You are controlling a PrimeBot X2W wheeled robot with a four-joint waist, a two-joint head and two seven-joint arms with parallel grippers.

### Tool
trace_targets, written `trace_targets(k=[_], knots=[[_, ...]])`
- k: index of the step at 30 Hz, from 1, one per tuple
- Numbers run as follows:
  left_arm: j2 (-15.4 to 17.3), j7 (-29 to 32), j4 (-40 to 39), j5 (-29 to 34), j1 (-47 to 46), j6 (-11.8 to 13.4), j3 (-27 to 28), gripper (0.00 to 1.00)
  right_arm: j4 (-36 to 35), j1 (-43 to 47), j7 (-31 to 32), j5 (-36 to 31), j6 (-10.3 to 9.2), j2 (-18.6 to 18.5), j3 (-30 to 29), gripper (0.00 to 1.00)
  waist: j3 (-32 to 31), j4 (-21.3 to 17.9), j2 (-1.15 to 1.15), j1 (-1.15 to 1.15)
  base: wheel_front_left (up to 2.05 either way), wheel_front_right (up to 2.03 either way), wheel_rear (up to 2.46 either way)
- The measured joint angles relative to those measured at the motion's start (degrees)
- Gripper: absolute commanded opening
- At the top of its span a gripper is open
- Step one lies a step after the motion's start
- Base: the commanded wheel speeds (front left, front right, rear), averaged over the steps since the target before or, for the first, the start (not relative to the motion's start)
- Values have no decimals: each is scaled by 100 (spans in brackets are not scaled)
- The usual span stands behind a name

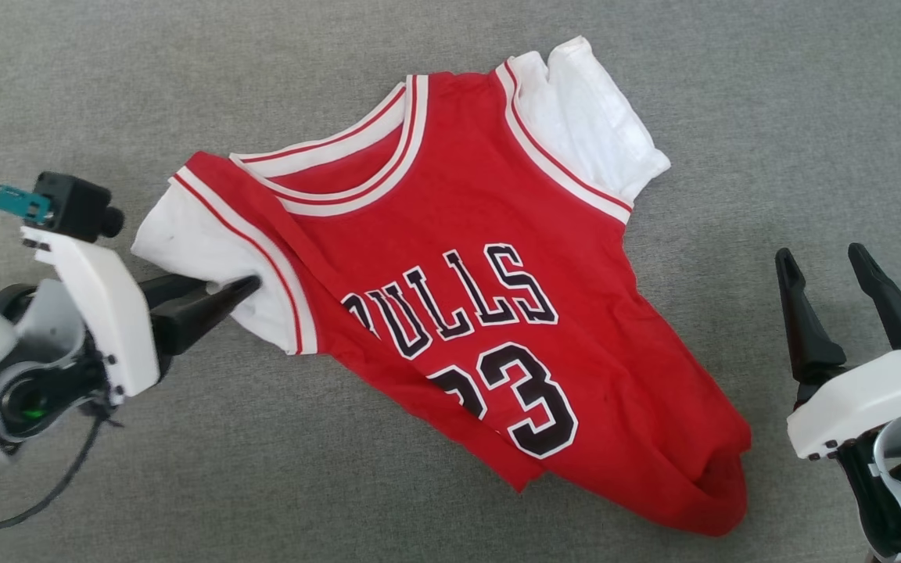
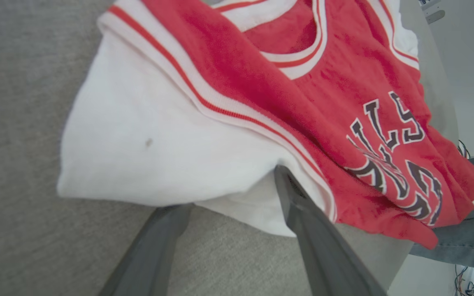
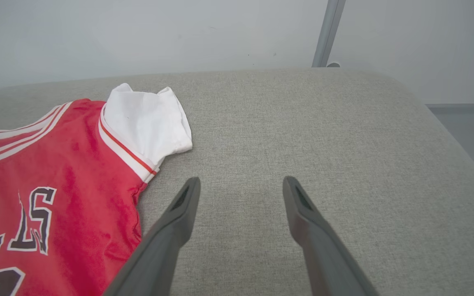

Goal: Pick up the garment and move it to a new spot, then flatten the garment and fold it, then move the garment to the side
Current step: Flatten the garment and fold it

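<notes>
**Flattening the jersey: where to take hold**

The grey cloth-covered worktop (image 1: 732, 94) carries the garment (image 1: 489, 227) near its middle. It lies face up and aslant, with the collar toward the far left and the hem toward the near right. It is not flat yet. A long crease runs down its left flank and hides the first letter and half of the first numeral. The hem (image 1: 712, 485) is bunched into a roll at the near right corner.

The left claw (image 1: 235, 285) sits at the left sleeve (image 1: 192, 234) with its fingers spread wide. The sleeve's edge drapes over one tip and the other presses on top of the sleeve, but nothing is pinched. The right claw (image 1: 820, 252) hangs open and empty over bare worktop, just right of the garment.

Flattening looks like the step in hand, and it is barely begun. To do it well, the left claw should probably close on the striped shoulder seam rather than on loose sleeve alone. That way the pull carries into the red body and opens the crease. The right claw should take the rolled hem and draw it the opposite way, toward the near right. Pull low and slowly, since thin cloth is likely to drag on the woven cover. The far sleeve (image 1: 591, 117), curled at its edge, can be smoothed last.
</notes>
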Motion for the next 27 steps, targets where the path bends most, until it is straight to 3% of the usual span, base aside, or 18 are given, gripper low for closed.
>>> trace_targets(k=[3,6,7,9,17,22,27], knots=[[144,29,-53,-21,19,0,-3,100,25,5,-32,2,0,9,-3,100,-3,-23,0,0,0,0,0],[58,51,-116,-151,60,0,36,100,51,4,-41,9,0,20,-1,100,11,-14,0,0,0,0,0],[-1,68,-174,-249,73,0,53,77,60,1,-43,9,0,26,1,100,16,-10,0,0,0,0,0],[-108,115,-221,-288,94,0,78,0,64,-6,-44,9,0,31,10,100,28,-1,0,0,0,0,0],[-53,92,-244,-180,96,0,165,0,65,-40,-43,-5,0,38,-33,100,-31,106,0,0,0,0,0],[399,36,-299,98,115,0,129,0,80,-13,-25,-7,0,42,-32,100,-150,277,0,0,0,0,0],[722,390,190,647,156,0,-136,0,97,-10,25,-9,0,44,23,100,-279,398,0,0,0,0,0]])
